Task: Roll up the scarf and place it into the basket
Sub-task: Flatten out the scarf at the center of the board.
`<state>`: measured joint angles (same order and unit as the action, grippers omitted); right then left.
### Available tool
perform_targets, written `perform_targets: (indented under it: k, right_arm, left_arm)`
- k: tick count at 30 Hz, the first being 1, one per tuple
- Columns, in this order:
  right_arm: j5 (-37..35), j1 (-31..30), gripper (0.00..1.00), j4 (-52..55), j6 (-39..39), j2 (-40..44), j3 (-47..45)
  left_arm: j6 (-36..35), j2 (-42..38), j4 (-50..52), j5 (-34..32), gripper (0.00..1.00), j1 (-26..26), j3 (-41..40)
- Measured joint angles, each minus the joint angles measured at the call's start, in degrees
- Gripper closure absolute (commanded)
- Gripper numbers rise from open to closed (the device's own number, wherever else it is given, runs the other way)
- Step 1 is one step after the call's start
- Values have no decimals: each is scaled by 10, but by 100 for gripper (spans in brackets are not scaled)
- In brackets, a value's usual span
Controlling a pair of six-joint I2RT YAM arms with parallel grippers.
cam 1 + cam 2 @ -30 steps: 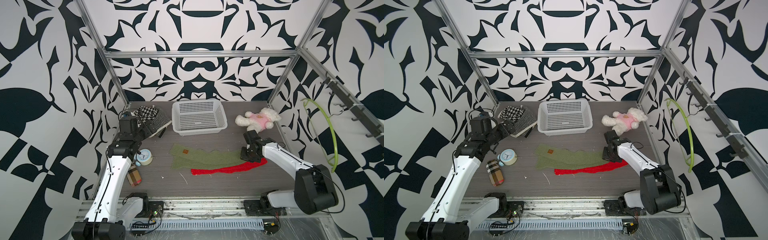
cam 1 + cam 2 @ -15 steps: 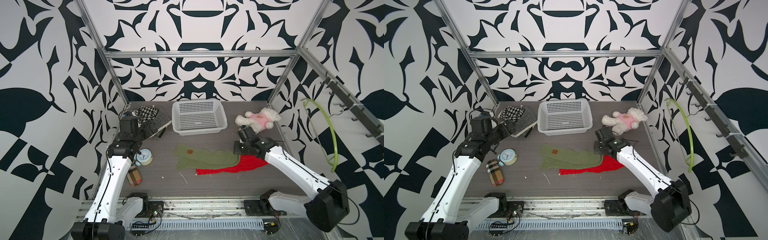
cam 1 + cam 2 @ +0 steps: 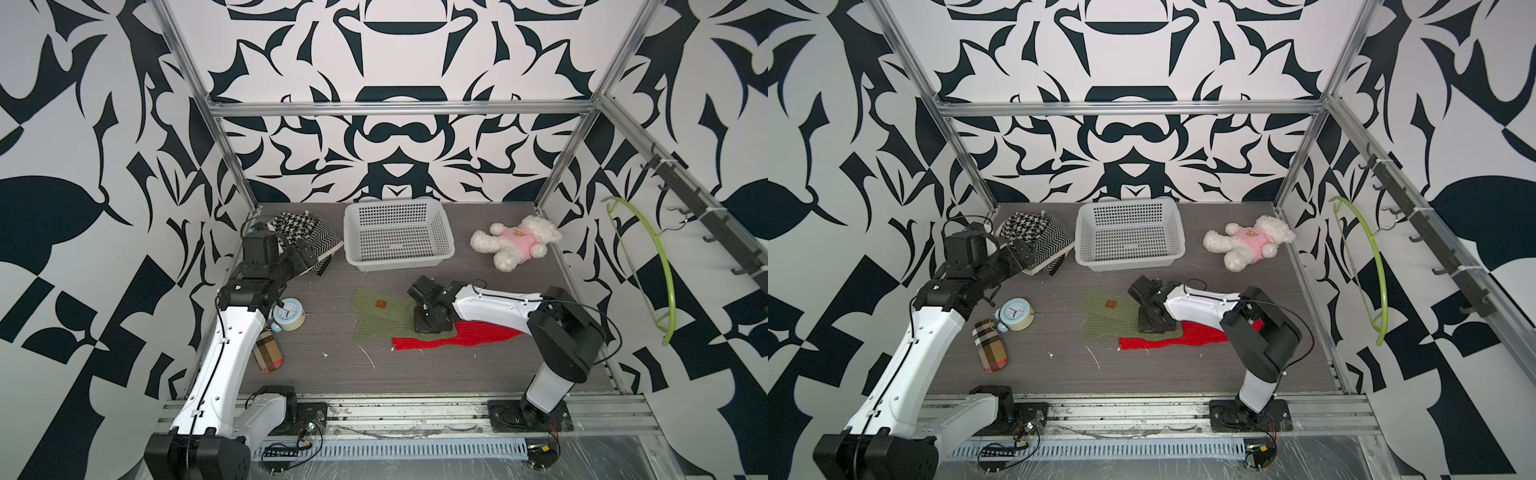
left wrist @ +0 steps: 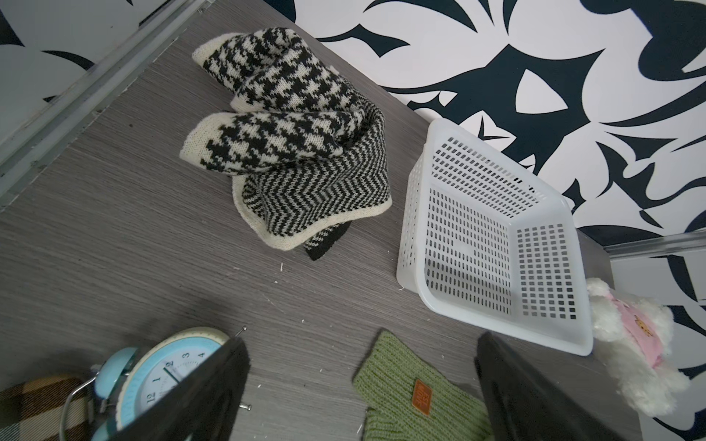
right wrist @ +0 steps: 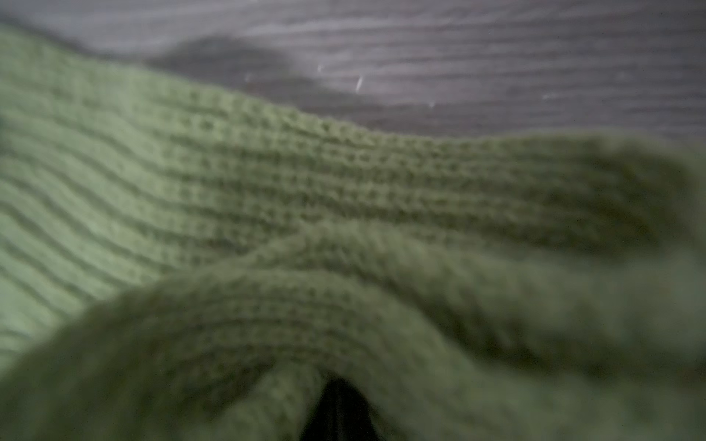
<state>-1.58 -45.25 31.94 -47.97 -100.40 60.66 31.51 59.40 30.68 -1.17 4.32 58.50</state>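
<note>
The scarf (image 3: pixel 374 318) (image 3: pixel 1104 318) is a knit strip lying mid-table, green with an orange tag and a red part (image 3: pixel 457 337). My right gripper (image 3: pixel 432 325) (image 3: pixel 1156 325) sits low on the green part near where it meets the red, shut on a fold of it. In the right wrist view, green knit (image 5: pixel 305 191) bunches over the dark closed jaws of the right gripper (image 5: pixel 338 412). The white perforated basket (image 3: pixel 353 243) (image 3: pixel 1086 245) (image 4: pixel 416 229) stands behind the scarf. My left gripper (image 3: pixel 305 257) (image 4: pixel 361 343) hangs open at the left, holding nothing.
A black-and-white houndstooth knit (image 3: pixel 305 235) lies beside the left gripper. A blue alarm clock (image 3: pixel 289 320) and a plaid case (image 3: pixel 268 353) lie front left. A plush bear (image 3: pixel 517 243) lies back right. A green hanger (image 3: pixel 652 266) hangs on the right wall.
My right gripper has moved left, pulling the green part's right end along so more of the red shows. The left arm has not moved.
</note>
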Motion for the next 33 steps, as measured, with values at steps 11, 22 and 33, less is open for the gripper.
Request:
perform_targets:
  k: [11, 22, 33]
  right_arm:
    - [-111, 118, 100, 90, 10, 8, 2]
    - [-143, 45, 100, 166, 83, 150, 98]
    - [-81, -106, 100, 148, 157, 135, 361]
  left_arm:
    - [-3, -33, -6, 26, 1, 5, -4]
    - [13, -23, -52, 114, 1, 193, -96]
    - [61, -101, 43, -33, 1, 144, 5]
